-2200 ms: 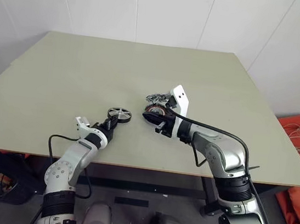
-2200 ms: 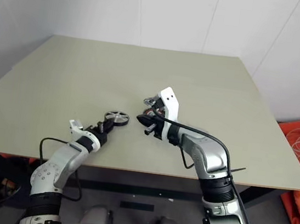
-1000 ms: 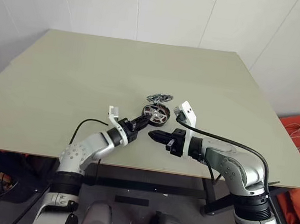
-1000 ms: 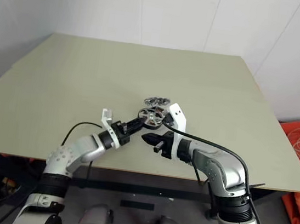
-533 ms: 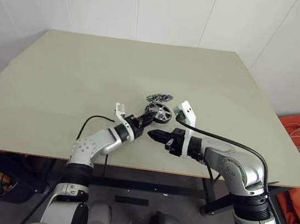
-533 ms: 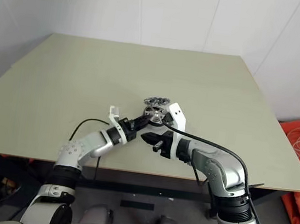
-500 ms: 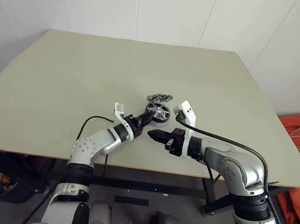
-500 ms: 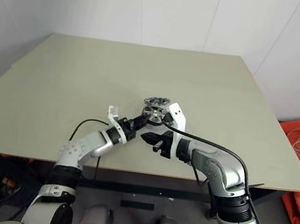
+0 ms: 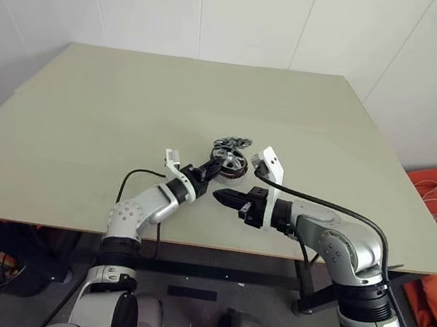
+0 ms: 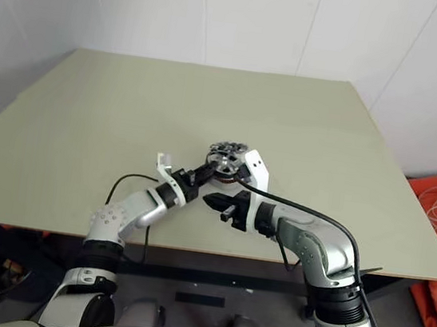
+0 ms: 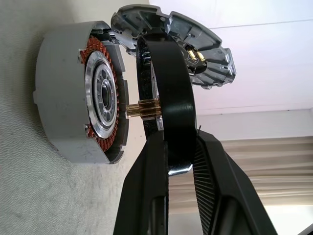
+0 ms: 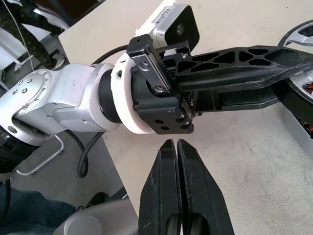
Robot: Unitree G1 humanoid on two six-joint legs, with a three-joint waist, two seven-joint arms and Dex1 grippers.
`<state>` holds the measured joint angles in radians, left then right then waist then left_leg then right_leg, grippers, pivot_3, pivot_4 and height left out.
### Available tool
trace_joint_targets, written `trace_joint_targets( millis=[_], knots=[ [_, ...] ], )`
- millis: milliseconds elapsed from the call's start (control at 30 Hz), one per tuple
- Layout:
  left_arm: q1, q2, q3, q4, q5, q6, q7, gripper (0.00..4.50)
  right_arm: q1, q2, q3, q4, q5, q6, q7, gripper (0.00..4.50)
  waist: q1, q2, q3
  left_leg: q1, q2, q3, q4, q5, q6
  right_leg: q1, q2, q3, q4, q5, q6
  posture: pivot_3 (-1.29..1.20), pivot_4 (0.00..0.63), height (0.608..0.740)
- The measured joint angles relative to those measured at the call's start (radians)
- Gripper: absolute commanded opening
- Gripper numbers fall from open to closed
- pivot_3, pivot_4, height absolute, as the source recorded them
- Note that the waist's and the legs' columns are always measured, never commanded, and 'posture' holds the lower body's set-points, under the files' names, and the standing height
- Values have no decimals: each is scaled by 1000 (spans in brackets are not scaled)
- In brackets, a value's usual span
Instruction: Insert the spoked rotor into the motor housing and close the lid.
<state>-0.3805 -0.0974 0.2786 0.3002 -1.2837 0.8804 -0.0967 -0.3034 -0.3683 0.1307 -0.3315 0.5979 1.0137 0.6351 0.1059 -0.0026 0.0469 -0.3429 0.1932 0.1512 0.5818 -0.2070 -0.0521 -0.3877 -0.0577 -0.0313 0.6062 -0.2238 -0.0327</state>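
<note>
Spoked rotor (image 11: 164,93), clamped by its black rim between the left gripper (image 11: 178,161) fingers, has been carried from open surface (image 9: 88,114) to the motor housing (image 11: 78,120), shaft aimed at the bore but not yet seated; lid (image 11: 195,44) lies just behind. Right gripper (image 12: 176,161) holds nothing, fingers pressed together; insertion remains

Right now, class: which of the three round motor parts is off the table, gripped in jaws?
The spoked rotor: black-rimmed, clamped by the left gripper; the motor housing and lid lie free.
</note>
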Motion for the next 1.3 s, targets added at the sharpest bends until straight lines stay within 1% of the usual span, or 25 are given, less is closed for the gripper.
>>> trace_joint_targets(
  millis=[733,1033,1100,1200,1300],
  knots=[
    [-50,-43,44,72,129,-25,-25,382,-12,12,2,0,0,-2,-4,0,0,0,0,0,0,-1,0,0,0,0,0,0,0,0,0,0,0,740],
    [-54,-51,52,73,147,-21,-33,382,-13,15,3,0,0,-2,-4,0,0,0,0,0,0,-1,0,0,0,0,0,0,-1,0,0,0,0,740],
    [-55,-54,54,73,147,-20,-35,1094,-13,16,3,0,0,-2,-4,0,0,0,0,0,0,-1,0,0,0,0,0,0,-1,0,0,0,0,740],
    [-59,-59,61,73,147,-17,-43,1962,-14,16,3,0,0,-2,-5,0,0,0,0,0,0,-1,0,0,1,0,0,0,-1,0,0,0,0,740],
    [-64,-60,65,73,148,-13,-48,2991,-15,16,4,0,-1,-2,-5,0,0,0,0,0,0,-1,0,0,1,0,0,0,-1,0,0,0,0,740]
  ],
)
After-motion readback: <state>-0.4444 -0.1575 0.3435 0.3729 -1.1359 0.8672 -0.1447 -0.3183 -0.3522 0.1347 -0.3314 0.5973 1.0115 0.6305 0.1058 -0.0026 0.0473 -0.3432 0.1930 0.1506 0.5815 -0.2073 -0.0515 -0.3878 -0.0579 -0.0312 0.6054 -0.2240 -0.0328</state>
